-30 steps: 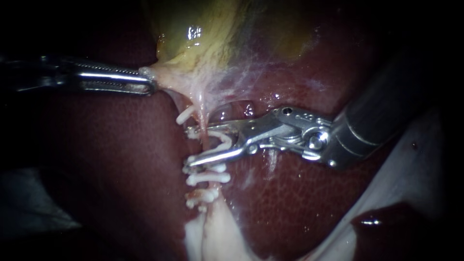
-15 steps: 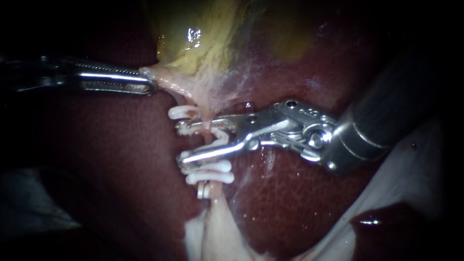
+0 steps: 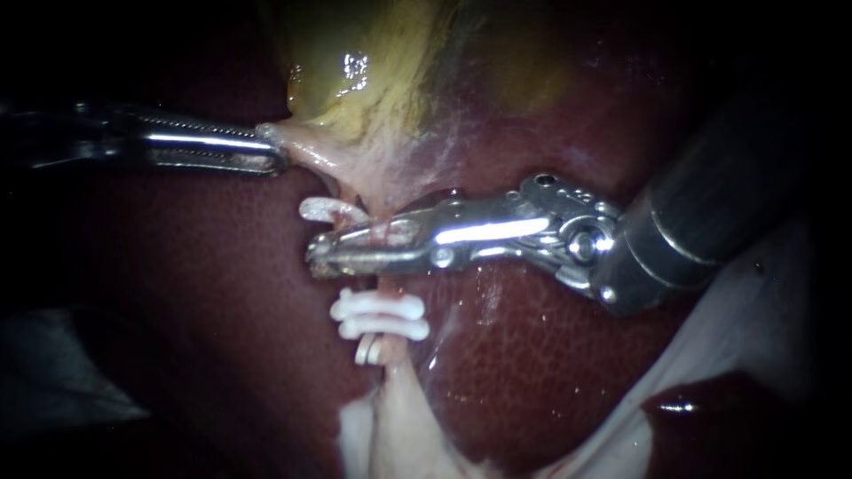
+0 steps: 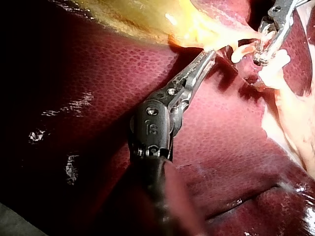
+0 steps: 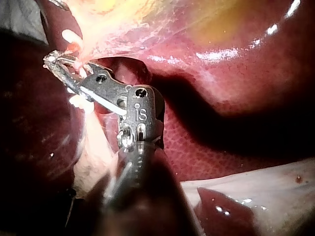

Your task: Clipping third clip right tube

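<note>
The tube runs as a thin pink strand from the pale tissue under the gallbladder down across the dark red liver to a white flap of tissue low in the endoscope view; the right instrument reaches in from the right and crosses the tube at about its middle, its jaws drawn together with barely a sliver between them, one on either side of the tube and clamped on it; pink tissue shows through the slot in the upper jaw; whether a clip sits inside the jaws cannot be told; an upper clip, white, lies just above the jaws; a pair of clips, white and stacked against each other, crosses the tube just below the jaws; a lower clip sits right under that pair; the left instrument comes in level from the left, its jaws closed on the pale lip of the gallbladder, which is stretched toward it, well apart from the right instrument.
</note>
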Tool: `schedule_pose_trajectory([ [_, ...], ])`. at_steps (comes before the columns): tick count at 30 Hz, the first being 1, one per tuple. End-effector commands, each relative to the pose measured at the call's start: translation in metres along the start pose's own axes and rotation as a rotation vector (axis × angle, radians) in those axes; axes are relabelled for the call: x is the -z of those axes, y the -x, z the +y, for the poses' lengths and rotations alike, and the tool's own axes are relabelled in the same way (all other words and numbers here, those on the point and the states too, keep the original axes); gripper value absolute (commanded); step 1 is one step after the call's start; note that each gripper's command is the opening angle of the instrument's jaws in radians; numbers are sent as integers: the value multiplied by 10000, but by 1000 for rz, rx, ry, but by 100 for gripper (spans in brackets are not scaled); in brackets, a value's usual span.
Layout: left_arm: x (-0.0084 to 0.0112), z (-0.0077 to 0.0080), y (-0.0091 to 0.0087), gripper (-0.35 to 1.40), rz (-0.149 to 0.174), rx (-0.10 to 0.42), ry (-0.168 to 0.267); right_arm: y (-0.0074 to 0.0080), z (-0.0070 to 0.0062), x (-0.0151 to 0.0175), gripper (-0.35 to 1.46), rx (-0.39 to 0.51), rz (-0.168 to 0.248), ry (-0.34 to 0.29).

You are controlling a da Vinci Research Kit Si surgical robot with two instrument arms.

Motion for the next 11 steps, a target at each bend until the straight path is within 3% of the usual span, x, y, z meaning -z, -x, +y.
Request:
schedule_pose_trajectory([
  [1, -1, 0, 0, -35, 0, 0, 0, 0, 0, 1, -35, -1, 1, -3],
  [11, -1, 0, 0, -35, 0, 0, 0, 6, 7, 1, -35, 2, -7, -15],
])
